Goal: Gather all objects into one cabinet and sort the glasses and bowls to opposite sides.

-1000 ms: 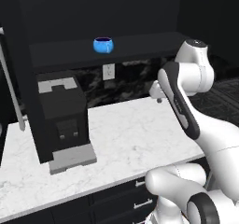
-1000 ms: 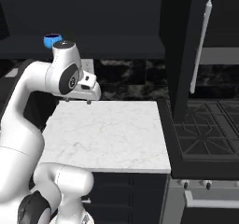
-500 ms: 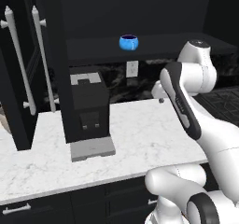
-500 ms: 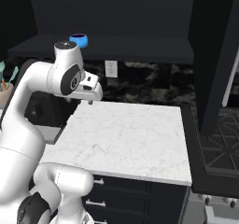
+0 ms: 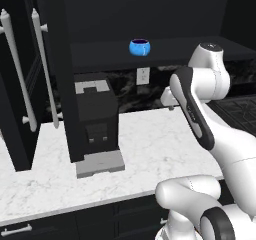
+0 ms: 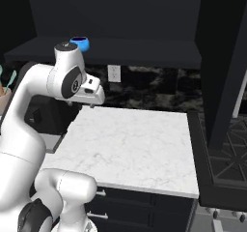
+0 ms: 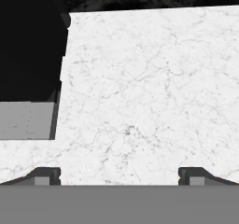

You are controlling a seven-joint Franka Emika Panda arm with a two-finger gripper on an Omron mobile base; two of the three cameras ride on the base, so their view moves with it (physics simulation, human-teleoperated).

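Up on the black cabinet shelf (image 5: 200,51) sits one blue bowl (image 5: 139,47), already where the gathering should end up, so I'd guess it just needs sorting to a side. The pincer (image 7: 119,175) hangs spread and empty over the white marble desk (image 7: 154,87), pointing down, near the black coffee machine (image 5: 96,119). A door with white bar handles (image 5: 16,64) stands open at left.

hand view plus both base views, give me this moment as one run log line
gripper: jaws open, empty, over marble counter | blue bowl: alone on black shelf | coffee machine: on counter, left of arm
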